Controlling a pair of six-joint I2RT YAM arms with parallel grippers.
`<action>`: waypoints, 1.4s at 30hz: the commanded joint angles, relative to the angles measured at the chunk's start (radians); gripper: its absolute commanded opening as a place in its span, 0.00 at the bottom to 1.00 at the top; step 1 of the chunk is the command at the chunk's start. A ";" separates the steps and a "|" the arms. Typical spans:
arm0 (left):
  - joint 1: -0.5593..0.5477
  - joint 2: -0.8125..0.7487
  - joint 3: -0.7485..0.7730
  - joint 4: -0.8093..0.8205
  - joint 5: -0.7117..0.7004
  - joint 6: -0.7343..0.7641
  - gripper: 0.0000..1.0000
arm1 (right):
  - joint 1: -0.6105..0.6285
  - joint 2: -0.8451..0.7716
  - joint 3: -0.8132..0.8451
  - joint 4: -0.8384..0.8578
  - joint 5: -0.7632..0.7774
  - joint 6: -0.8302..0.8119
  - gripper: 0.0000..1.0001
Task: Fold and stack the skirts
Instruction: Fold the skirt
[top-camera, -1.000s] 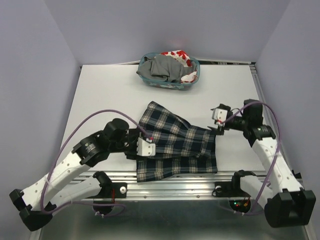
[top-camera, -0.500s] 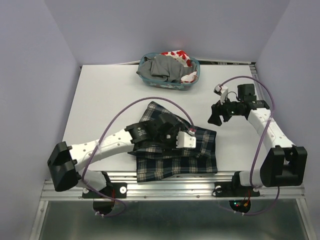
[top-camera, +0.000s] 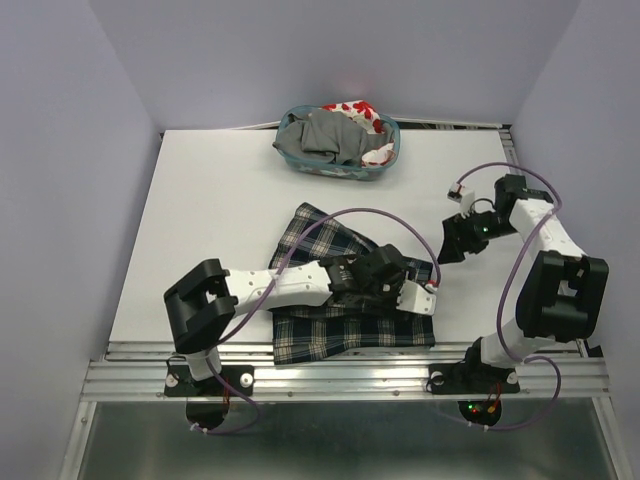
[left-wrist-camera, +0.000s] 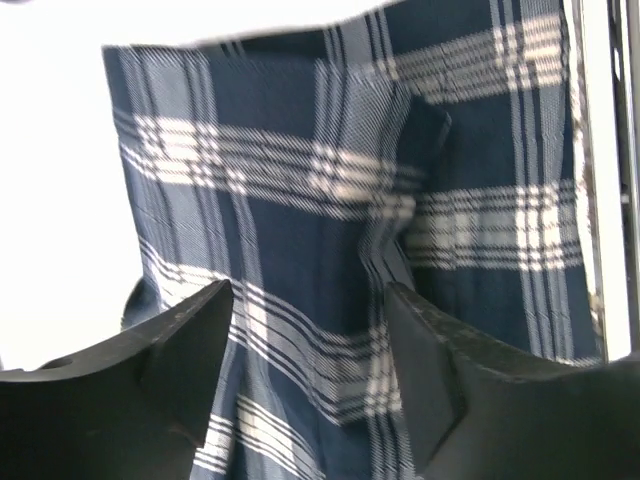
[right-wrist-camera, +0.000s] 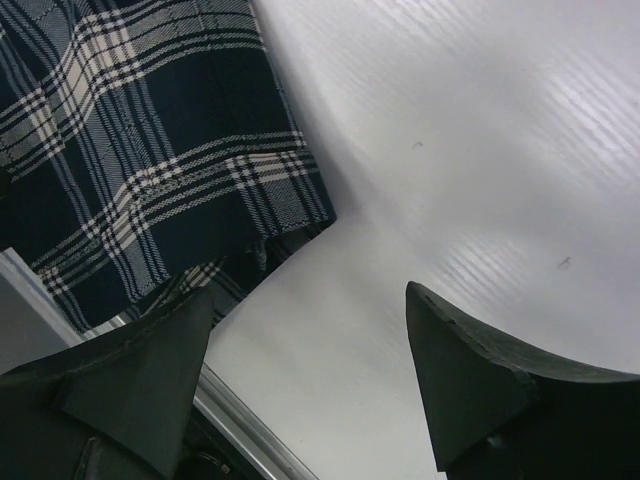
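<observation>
- One skirt is out for folding: the plaid skirt (top-camera: 330, 335) lies flat on the desk (top-camera: 220, 200) at the near edge. Its broad side runs left to right along that edge, and a second plaid layer lies aslant across it towards the far left.
- Two skirts wait apart from it: the grey skirt (top-camera: 322, 135) and the red-printed white skirt (top-camera: 352, 108) are bunched in the teal basket (top-camera: 340, 173) at the far side of the desk.
- We read the left pincer (top-camera: 425, 298) as released. The left arm reaches across the cloth to its right-hand edge, and the left wrist view shows both fingers spread, with plaid between and below them and nothing pinched.
- We read the right pincer (top-camera: 448, 248) as released also. It hangs over bare desk just beside the skirt's right-hand edge and holds nothing.
- Governing relation: the cloth lies to the left of the right pincer and directly under the left one. We therefore judge the left arm the nearer for any grasp on that edge.
- The left wrist view shows a raised fold line in the upper layer, which the arm hides in the top view.
- The right wrist view shows the skirt's near right corner close to the desk's front rim, with a lower layer peeping out beneath.
- No view settles whether the left pincer touches the cloth.
</observation>
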 joint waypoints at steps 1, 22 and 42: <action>-0.014 0.015 0.075 0.039 0.030 0.062 0.66 | 0.003 -0.010 -0.048 -0.085 -0.042 -0.073 0.84; 0.000 0.112 0.182 -0.061 0.079 0.118 0.23 | 0.003 -0.004 -0.223 0.016 -0.056 -0.122 0.86; 0.285 0.090 0.389 0.044 0.105 -0.060 0.00 | 0.003 -0.184 -0.325 0.335 -0.204 -0.012 1.00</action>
